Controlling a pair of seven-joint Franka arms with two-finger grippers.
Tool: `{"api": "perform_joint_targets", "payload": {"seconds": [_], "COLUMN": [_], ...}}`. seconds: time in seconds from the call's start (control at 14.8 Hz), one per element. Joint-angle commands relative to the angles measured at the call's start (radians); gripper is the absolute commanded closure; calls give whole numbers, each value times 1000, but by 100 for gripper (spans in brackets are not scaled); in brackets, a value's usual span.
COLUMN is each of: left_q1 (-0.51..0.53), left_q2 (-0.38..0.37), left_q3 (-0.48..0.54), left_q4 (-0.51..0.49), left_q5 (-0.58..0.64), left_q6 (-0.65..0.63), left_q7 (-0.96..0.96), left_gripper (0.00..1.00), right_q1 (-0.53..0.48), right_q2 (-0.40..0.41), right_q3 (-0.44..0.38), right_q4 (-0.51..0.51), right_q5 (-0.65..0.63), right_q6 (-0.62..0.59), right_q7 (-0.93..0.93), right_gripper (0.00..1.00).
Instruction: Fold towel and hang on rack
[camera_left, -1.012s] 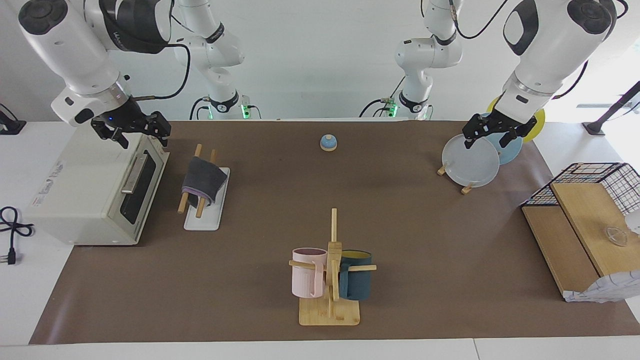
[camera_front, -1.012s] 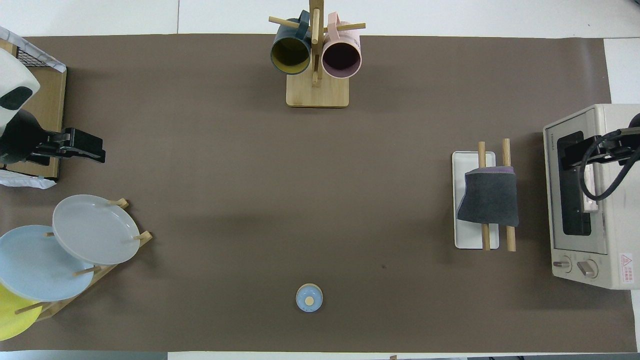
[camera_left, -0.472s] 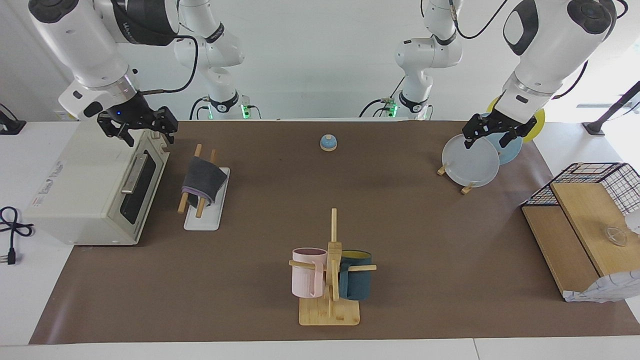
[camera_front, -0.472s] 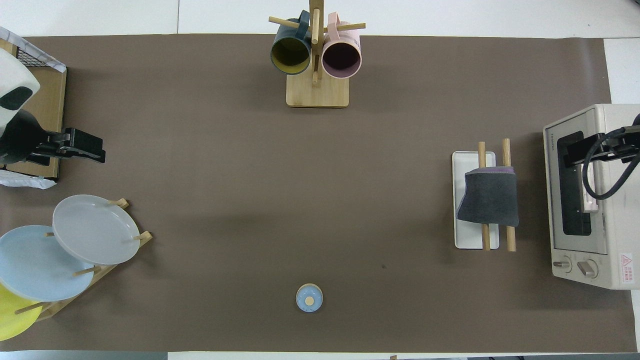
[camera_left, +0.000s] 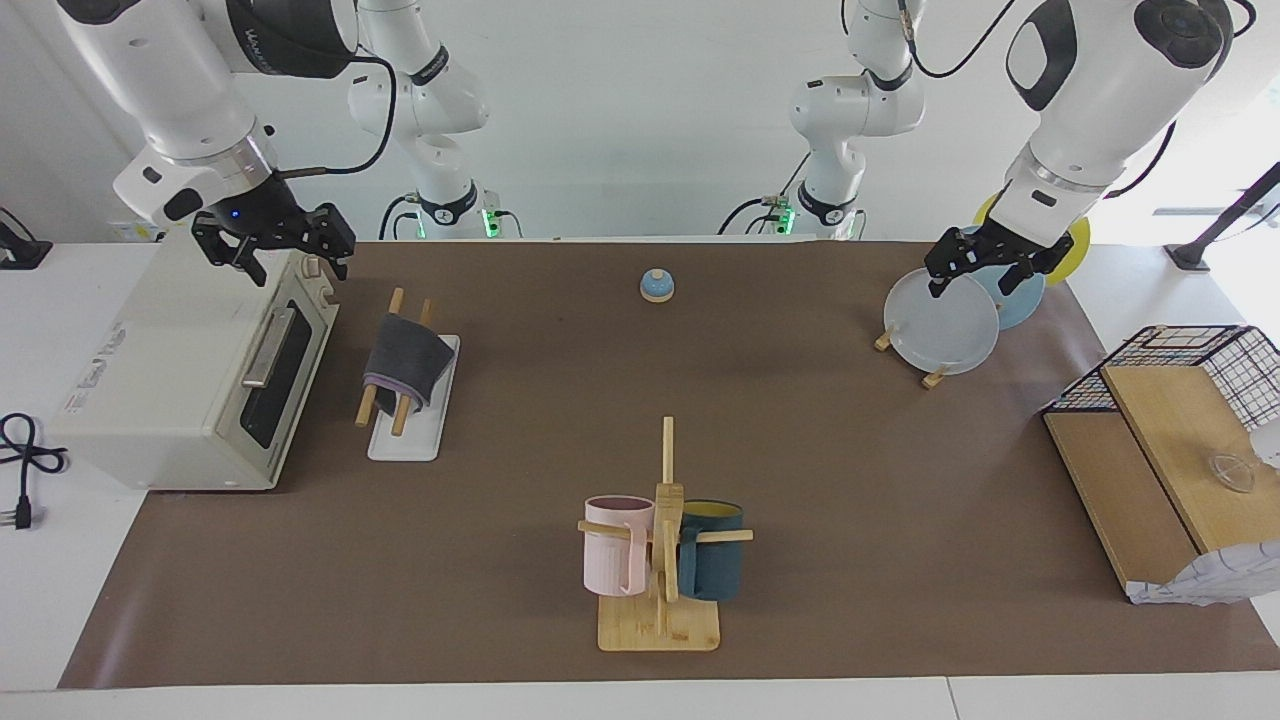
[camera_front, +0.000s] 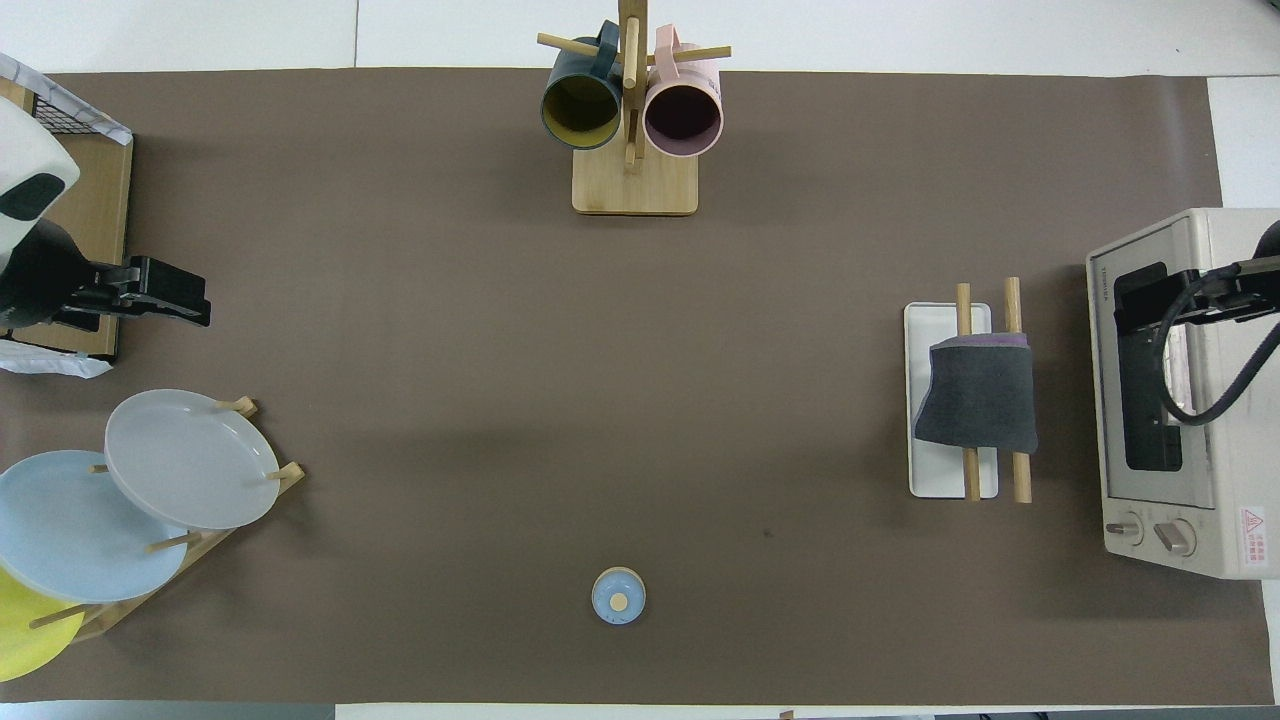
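Right claw (camera_left: 279, 252) up over the toaster oven (camera_left: 190, 375), fingers spread, holding nothing. Left claw (camera_left: 978, 270) waits over the plate stand (camera_left: 940, 322), fingers apart, empty. Towel (camera_left: 404, 358) folded, grey face out, draped across both rods of the rack (camera_left: 412, 400), beside the oven, toward the right arm's end of the desk (camera_left: 500, 560).

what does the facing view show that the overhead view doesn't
Only the facing view shows both arms whole up to their bases and the power cord beside the toaster oven. Only the overhead view looks straight into the two mugs and onto the oven's knobs. Both show the towel draped over the rack, the plates and both pincers.
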Motion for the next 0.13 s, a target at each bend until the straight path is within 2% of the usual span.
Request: {"api": "perform_joint_targets", "payload": {"seconds": [0.0,0.07], "left_q1": [6,6], "left_q2": [-15,-15], "left_q3": [1,1], "left_q4": [-12,-12], "left_q5": [-6,-6], "left_q6": [-6,-4], "left_q7": [8,8], "left_gripper": [0,0], "right_q1": [-9,-8], "right_q2": [-9,-11], "right_q3": [7,7], "right_q4": [-7,-7], "right_q5": [0,-2], "right_q6": [5,5], "right_q7": [18,18], "right_gripper": [0,0]}}
